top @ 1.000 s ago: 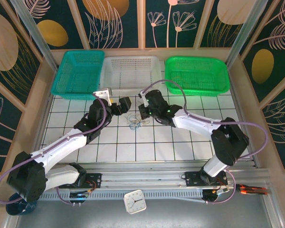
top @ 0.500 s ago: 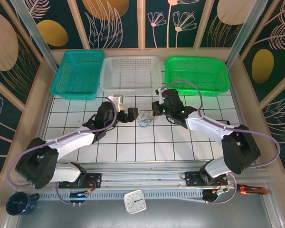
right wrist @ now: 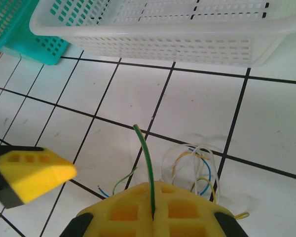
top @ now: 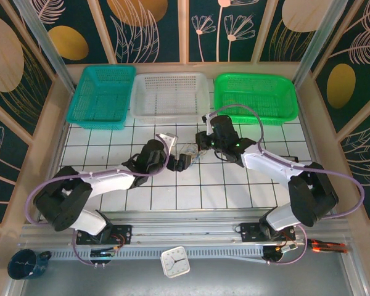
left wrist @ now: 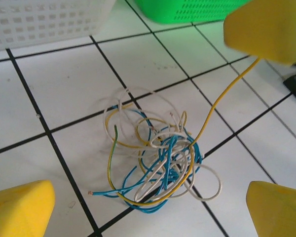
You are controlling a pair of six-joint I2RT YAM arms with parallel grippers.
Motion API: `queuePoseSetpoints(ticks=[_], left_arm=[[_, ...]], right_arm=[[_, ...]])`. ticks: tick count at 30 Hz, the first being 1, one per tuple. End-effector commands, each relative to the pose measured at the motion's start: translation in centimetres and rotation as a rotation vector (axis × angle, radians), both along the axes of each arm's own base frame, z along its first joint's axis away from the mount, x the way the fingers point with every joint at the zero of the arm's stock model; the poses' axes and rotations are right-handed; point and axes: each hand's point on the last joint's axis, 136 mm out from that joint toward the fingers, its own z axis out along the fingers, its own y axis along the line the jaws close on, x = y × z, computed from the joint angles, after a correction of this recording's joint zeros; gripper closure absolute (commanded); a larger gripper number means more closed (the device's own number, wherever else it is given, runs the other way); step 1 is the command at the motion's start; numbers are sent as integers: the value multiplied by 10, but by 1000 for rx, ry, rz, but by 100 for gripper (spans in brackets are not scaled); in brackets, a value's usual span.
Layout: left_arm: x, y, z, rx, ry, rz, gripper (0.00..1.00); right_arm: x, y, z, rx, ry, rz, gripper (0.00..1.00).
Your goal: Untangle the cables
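Right wrist: the right gripper (right wrist: 153,195) clamps one wire (right wrist: 146,158); the left gripper (left wrist: 150,210) gapes empty over the cables (left wrist: 160,163). Pulling now may drag them along unanchored, or tighten them.

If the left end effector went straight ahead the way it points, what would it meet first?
Most likely the cable knot, lying directly ahead of the open left end effector, though depth is unclear.

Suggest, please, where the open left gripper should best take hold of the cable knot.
Probably the dense blue-and-white clump, from straight above, jaws straddling it: it lies flat, at the lower end of the yellow wire that the right gripper pinches and lifts.
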Motion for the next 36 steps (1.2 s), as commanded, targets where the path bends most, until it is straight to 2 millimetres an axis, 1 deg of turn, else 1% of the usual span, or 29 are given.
queuePoseSetpoints(ticks=[1,10,15,19,20,21,25,31,36], left_arm=[[3,-16,10,-8,-65,-58,1],[11,-34,4,27,-88,-104,1],[18,-44,2,35,-94,-120,1],[24,-55,-2,38,-81,-141,5],[25,-57,0,35,-84,-143,6],[25,-58,-9,47,-67,-147,8],[24,-62,-22,63,-36,-164,16],[17,-56,-41,87,-1,-167,26],[12,-49,-52,95,19,-159,28]], right_arm=[[2,5,13,60,-2,-4,100],[0,8,16,87,16,5,100],[-3,11,22,110,19,12,100],[-5,12,29,136,24,11,100],[-6,13,32,145,24,15,100],[-7,14,35,152,25,18,100],[-12,18,48,192,23,31,100],[-19,22,77,265,8,51,100],[-22,23,111,331,-34,61,100]])
